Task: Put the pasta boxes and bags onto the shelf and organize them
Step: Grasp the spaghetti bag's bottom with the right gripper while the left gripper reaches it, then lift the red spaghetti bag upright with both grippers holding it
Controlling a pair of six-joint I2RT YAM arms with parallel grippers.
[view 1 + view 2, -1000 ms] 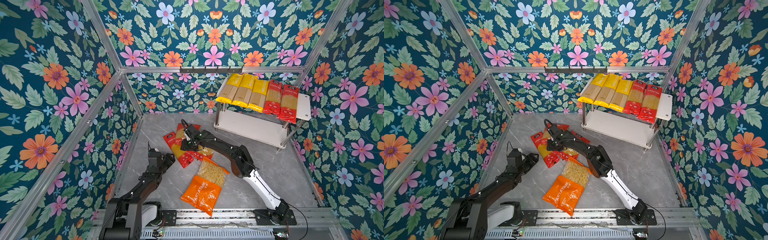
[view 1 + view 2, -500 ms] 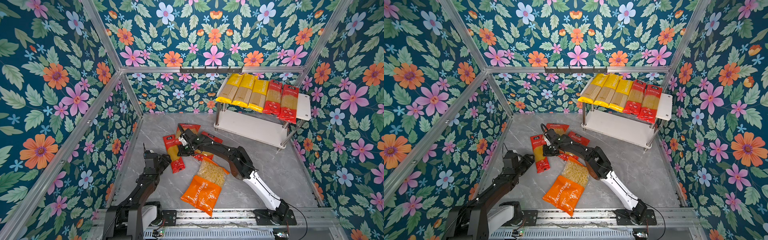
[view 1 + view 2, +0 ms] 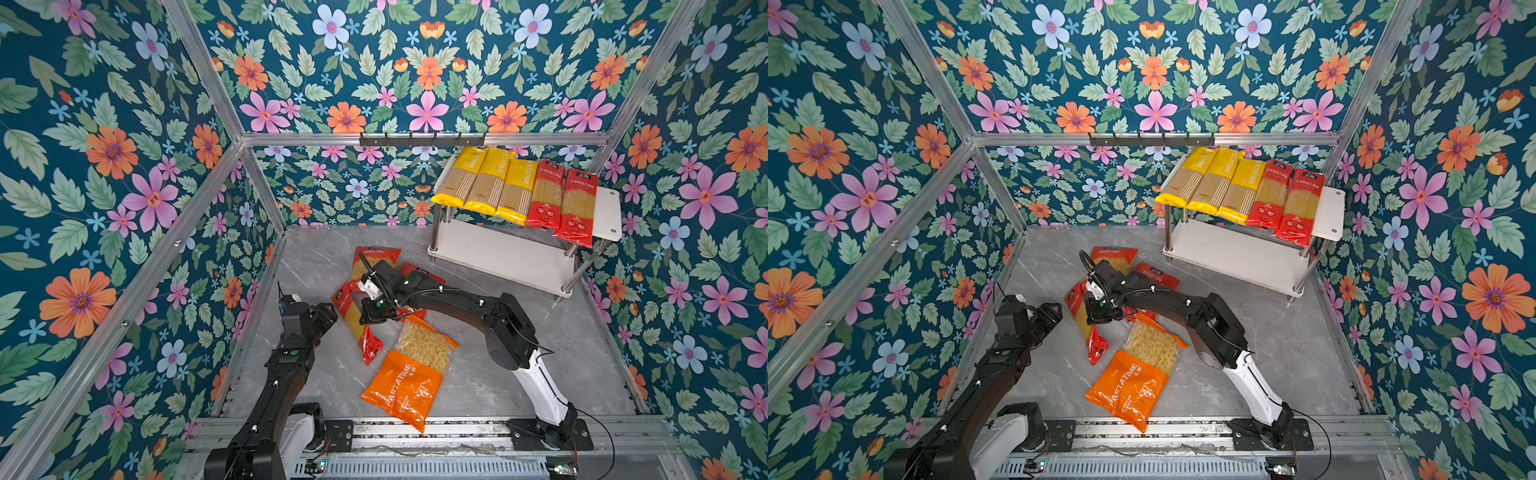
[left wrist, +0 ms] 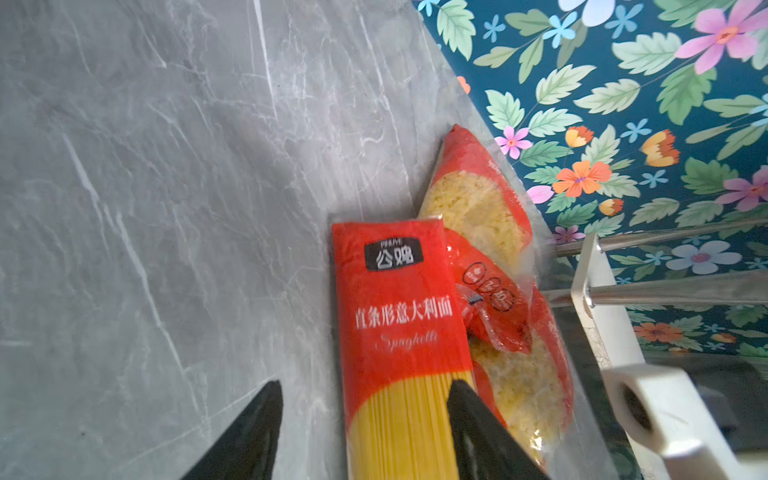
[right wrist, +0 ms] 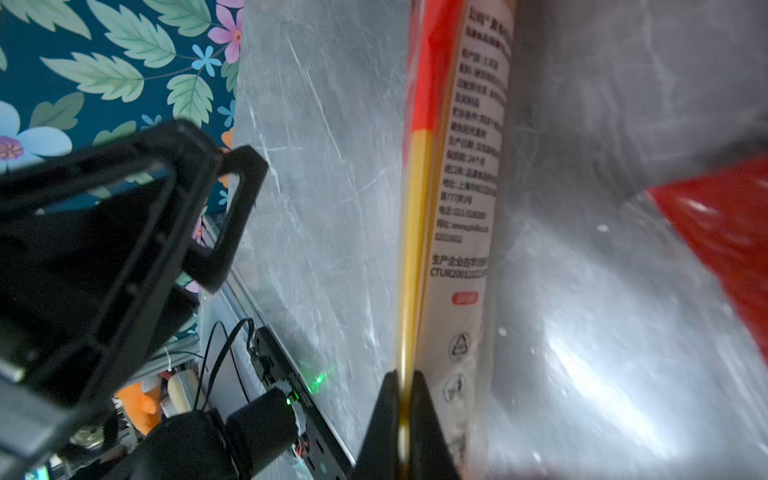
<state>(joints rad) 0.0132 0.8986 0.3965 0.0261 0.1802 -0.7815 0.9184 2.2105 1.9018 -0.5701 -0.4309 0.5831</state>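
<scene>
With my right fingers point(image 5: 380, 424) clamped on the long red plastic spaghetti pack point(image 3: 353, 321) edge-on and my left fingers point(image 4: 249, 432) apart, I'd lift slowly toward the white two-tier shelf point(image 3: 607, 210) at two o'clock.

A: Both top views: high, from the front, tilted down over the whole desk point(image 3: 582, 365); nearly identical.
B: Wrist views: close, low over desk, both on the red spaghetti pack point(image 4: 399, 332).
</scene>
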